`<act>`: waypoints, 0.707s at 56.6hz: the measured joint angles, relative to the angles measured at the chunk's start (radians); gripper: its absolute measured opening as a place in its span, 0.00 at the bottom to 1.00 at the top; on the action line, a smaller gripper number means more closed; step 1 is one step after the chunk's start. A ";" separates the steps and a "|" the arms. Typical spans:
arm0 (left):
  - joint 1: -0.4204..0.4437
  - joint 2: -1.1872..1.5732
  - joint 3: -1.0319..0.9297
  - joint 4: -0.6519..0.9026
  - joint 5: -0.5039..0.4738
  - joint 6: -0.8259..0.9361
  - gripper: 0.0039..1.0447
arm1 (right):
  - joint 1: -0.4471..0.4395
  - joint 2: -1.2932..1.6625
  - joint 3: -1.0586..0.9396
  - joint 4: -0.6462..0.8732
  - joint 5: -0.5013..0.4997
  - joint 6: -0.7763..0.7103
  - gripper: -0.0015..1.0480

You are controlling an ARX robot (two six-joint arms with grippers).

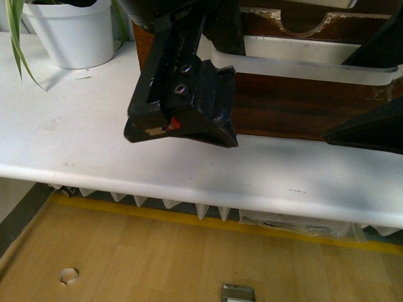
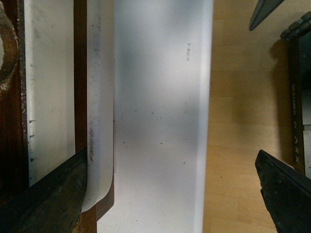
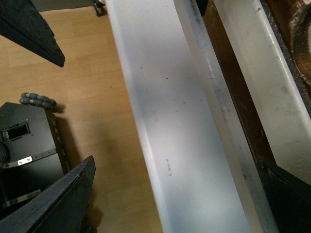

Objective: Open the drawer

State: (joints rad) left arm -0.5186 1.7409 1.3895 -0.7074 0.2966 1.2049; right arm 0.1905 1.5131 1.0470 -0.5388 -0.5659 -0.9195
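The drawer (image 1: 283,104) is dark brown wood at the back of the white table, with a long white bar handle (image 1: 302,68) across its front and a half-round notch in the rim above. My left gripper (image 1: 189,94) hangs open over the table in front of the drawer's left part. In the left wrist view (image 2: 165,204) one finger (image 2: 43,201) lies over the handle's end (image 2: 99,97), the other over the floor. My right gripper (image 1: 378,82) is open by the drawer's right part. In the right wrist view (image 3: 170,199) one finger (image 3: 286,194) is at the handle (image 3: 218,107). Neither holds anything.
A white plant pot (image 1: 72,31) stands at the table's back left. The table's front edge (image 1: 189,182) runs close below both grippers, with wooden floor (image 1: 157,258) beyond it. The robot's black base (image 3: 24,141) shows on the floor.
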 joint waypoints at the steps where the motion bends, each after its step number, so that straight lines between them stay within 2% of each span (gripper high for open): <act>1: -0.001 -0.003 -0.003 -0.002 0.000 0.000 0.94 | 0.002 -0.007 -0.006 -0.005 -0.004 0.000 0.91; 11: -0.021 -0.056 -0.051 -0.042 -0.004 0.005 0.94 | 0.022 -0.058 -0.050 -0.029 -0.013 0.005 0.91; 17: -0.029 -0.082 -0.088 -0.009 -0.016 0.001 0.94 | 0.024 -0.080 -0.074 -0.003 -0.011 0.028 0.91; 29: -0.064 -0.198 -0.267 0.288 -0.039 -0.059 0.94 | 0.000 -0.170 -0.146 0.116 -0.017 0.097 0.91; 40: -0.066 -0.363 -0.406 0.476 -0.035 -0.174 0.94 | -0.039 -0.332 -0.259 0.258 -0.004 0.196 0.91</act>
State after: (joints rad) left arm -0.5846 1.3777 0.9833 -0.2314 0.2619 1.0313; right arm 0.1516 1.1812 0.7883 -0.2806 -0.5697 -0.7231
